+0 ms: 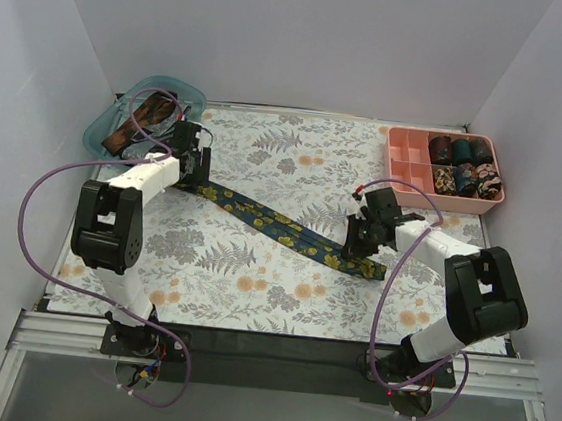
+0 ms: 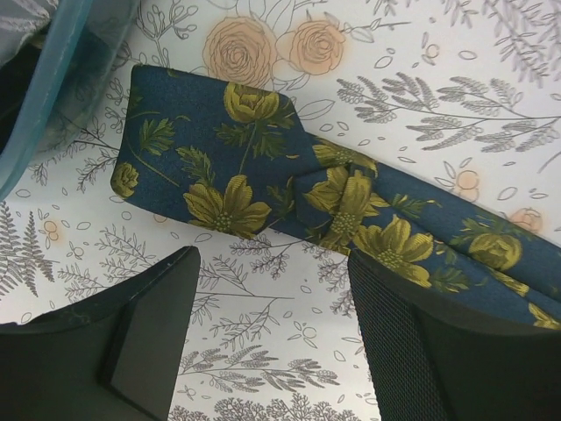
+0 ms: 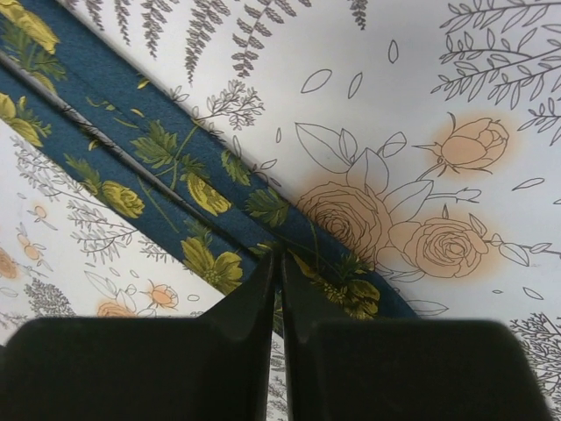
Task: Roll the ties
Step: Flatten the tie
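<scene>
Where the navy tie (image 1: pixel 270 219) has its wide end, a teal bin (image 1: pixel 96 129) stands just to the left of that end and holds a brown-orange tie (image 1: pixel 142 118) in a loose heap. Over the same end hangs the left hand (image 2: pixel 272 263), released, its fingers (image 2: pixel 149 333) spread apart with only patterned surface (image 1: pixel 252 298) between them; the wrist view shows the fabric doubled over itself there, and whether the finger nearer the tie's length touches the cloth I cannot tell. The navy tie itself lies flat on the surface, running on a slant from that end down towards the right. At its narrow end the right hand (image 3: pixel 279 263) is clenched on the cloth, fingertips pressed nearly together where two strips of the fabric meet. Well beyond that narrow end, farther right and back, a pink tray (image 1: pixel 405 175) holds several rolled ties (image 1: pixel 462 164) in its compartments.
</scene>
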### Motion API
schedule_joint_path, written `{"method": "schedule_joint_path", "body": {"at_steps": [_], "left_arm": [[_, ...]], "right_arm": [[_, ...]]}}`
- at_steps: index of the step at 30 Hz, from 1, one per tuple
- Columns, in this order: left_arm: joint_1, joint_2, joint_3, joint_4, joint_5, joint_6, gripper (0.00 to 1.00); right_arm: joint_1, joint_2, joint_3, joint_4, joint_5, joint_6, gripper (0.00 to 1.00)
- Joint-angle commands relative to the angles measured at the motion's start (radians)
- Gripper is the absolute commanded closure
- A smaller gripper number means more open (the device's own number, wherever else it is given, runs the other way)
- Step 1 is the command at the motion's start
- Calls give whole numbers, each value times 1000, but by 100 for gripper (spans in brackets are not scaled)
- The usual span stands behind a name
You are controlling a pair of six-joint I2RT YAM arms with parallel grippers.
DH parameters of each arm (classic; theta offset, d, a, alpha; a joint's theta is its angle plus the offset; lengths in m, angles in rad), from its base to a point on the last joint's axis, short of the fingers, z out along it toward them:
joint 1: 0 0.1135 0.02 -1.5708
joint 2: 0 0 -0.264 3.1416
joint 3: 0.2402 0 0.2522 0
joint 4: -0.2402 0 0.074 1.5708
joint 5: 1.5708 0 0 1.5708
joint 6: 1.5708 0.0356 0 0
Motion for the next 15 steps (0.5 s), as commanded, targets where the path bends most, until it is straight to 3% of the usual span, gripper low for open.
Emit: {"method": "schedule_joint_path", "body": {"at_steps": [1,11,15], "left_arm": [[17,8,-8,9,10,-4,37],[30,23,-4,33,68,-6,39],[34,39,5,38,98,-46,52]], "right_arm": [[-3,26,18,7,26,-6,90],[-90,54,-11,-26,54,-46,95],[-93,62,-1,-46,78,-57,95]]}}
